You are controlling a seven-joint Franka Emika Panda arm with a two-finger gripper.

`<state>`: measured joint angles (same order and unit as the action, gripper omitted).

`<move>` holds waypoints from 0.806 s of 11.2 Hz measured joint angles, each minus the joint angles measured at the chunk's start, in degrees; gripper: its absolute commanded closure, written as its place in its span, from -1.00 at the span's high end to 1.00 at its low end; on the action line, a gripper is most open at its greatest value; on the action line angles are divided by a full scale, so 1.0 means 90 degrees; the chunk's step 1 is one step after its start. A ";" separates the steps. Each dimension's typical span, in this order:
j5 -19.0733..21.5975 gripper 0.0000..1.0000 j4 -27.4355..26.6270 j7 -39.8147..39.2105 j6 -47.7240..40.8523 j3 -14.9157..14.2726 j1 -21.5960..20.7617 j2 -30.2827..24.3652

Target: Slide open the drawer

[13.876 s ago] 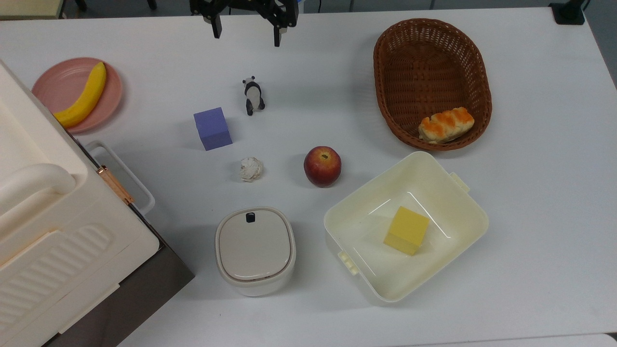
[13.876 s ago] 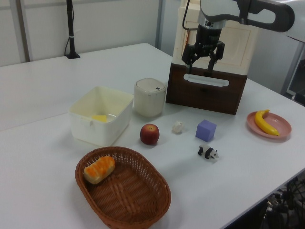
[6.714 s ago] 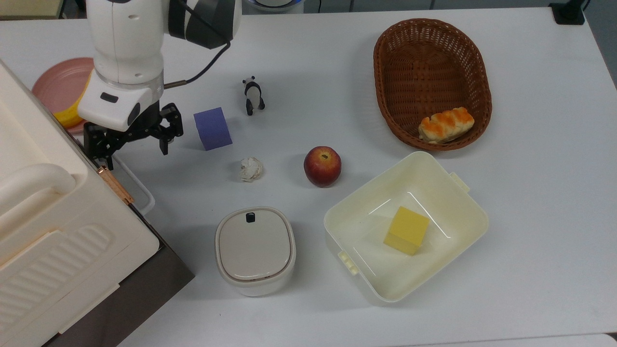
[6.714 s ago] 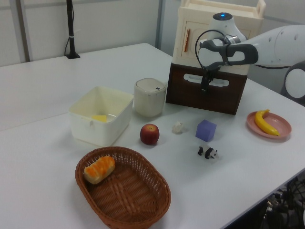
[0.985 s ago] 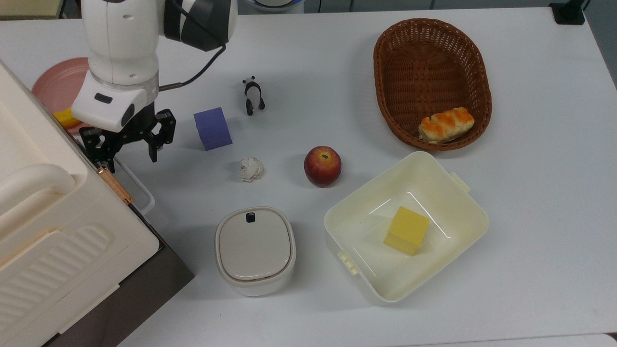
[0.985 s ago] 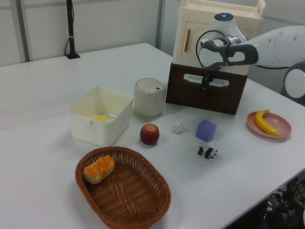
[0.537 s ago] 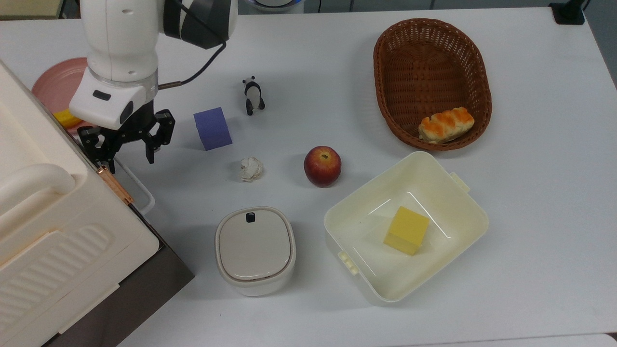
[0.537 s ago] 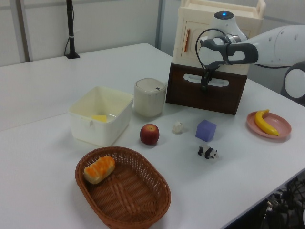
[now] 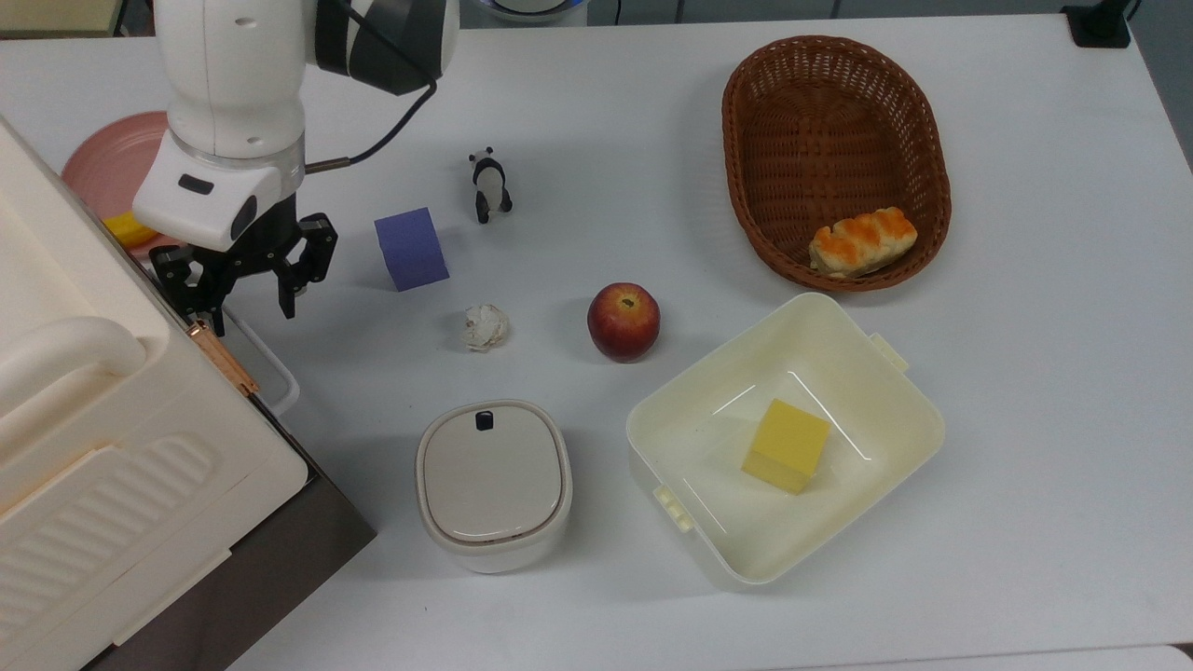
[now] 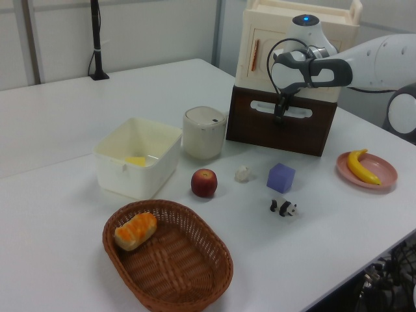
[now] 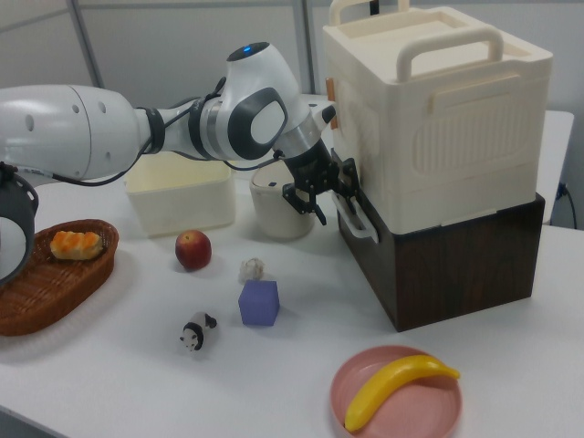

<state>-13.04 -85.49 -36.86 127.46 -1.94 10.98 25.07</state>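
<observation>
Nudged slightly closer, spread claw straddles drawer handle, purple cube beside.

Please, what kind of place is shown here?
Probably a robotics lab: a white table set with props such as a toy panda and purple cube, and the hand at the drawer.

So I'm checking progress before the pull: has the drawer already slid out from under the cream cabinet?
No: in the right view the drawer front sits flush with the cabinet, and the gripper is open at its handle.
</observation>
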 measured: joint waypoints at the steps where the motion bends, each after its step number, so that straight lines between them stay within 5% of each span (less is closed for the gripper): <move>1: 0.0000 0.18 0.0000 0.0000 0.0000 0.0000 0.0000 0.0005; 9: -0.0150 -0.13 -0.0002 -0.0005 0.0000 0.0000 0.0000 0.0024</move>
<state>-14.39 -85.51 -36.90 127.46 -1.94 10.98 25.28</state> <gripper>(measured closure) 0.507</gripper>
